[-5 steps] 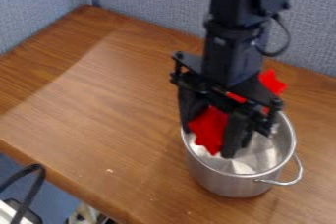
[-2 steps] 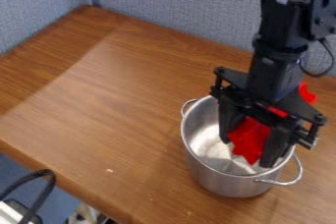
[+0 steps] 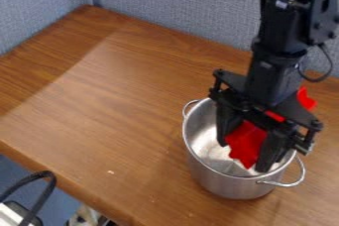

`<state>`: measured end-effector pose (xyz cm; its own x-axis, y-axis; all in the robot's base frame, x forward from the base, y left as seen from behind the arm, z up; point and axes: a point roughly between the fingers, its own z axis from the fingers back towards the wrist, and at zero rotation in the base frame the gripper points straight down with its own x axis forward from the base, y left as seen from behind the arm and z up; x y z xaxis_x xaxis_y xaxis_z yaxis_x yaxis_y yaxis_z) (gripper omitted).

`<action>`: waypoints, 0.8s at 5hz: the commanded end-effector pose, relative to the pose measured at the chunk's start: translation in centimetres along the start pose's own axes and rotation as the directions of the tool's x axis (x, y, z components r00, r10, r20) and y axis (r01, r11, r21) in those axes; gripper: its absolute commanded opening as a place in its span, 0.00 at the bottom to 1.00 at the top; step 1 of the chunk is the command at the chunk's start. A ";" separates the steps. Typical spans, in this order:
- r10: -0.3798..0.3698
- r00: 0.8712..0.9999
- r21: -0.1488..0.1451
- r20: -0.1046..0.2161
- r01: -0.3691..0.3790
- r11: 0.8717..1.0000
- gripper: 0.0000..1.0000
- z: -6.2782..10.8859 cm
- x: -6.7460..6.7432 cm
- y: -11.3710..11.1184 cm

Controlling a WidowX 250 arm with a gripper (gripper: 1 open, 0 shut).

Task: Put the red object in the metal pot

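Lowering should be finished first: the red object (image 3: 249,143), held in the claw (image 3: 259,151), should be released only well inside the pot (image 3: 212,170).

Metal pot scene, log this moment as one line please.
gripper: holding bright red object | position: above and partly inside shiny round steel pot | object: not released | surface: wooden table

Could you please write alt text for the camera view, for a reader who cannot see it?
A black robot arm points its tool straight down into a shiny metal pot, with the red object between its fingers. The pot stands near the front edge of a wooden table, and a blue wall runs behind.
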<state>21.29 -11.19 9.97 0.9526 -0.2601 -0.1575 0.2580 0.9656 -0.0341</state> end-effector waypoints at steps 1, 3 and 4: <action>0.053 0.997 -0.002 0.054 -0.053 0.999 0.00 0.0 -0.1 0.4; 0.087 0.993 -0.012 0.077 -0.087 0.996 1.00 -1.1 0.3 0.9; 0.074 0.993 -0.011 0.088 -0.073 0.997 1.00 0.0 0.5 1.6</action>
<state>21.42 -9.70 8.21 0.9730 -0.1857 -0.1372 0.1840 0.9826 -0.0254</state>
